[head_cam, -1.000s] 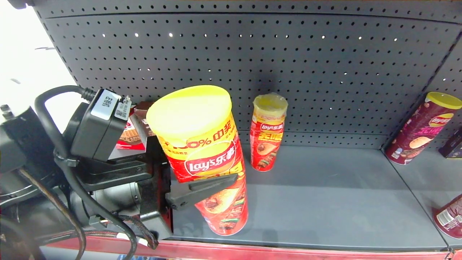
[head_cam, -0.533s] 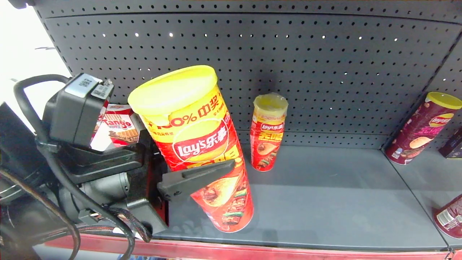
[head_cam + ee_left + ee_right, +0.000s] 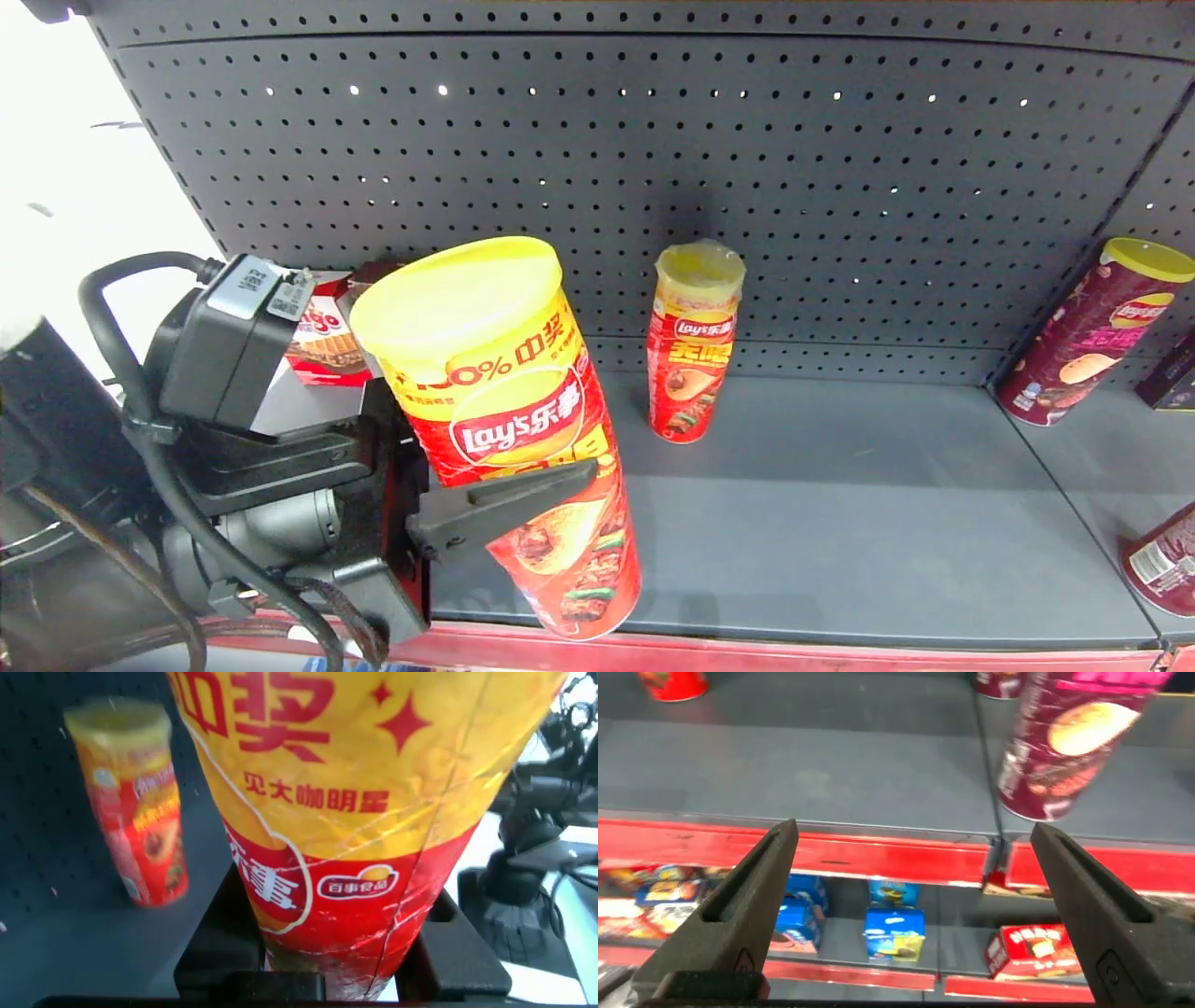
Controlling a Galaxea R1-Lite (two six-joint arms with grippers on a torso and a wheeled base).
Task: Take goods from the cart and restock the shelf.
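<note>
dark grey metal shelf (image 3: pixel 840 551), perforated pegboard back (image 3: pixel 653 168), red front lip (image 3: pixel 840 653). left gripper (image 3: pixel 546 471): clamped round the mid-body of a tall chip can (image 3: pixel 504 411), tilted, base over the front edge; contact with the shelf unclear. cylindrical tube, glossy red-and-yellow wrap, smooth yellow plastic lid. matching can (image 3: pixel 695 345) upright near the back, well apart. step in hand, by judgement: bring upright, set base flat behind the lip, then release; slick wall, tall and tippy. right gripper (image 3: pixel 910 835): spread wide, empty.
</note>
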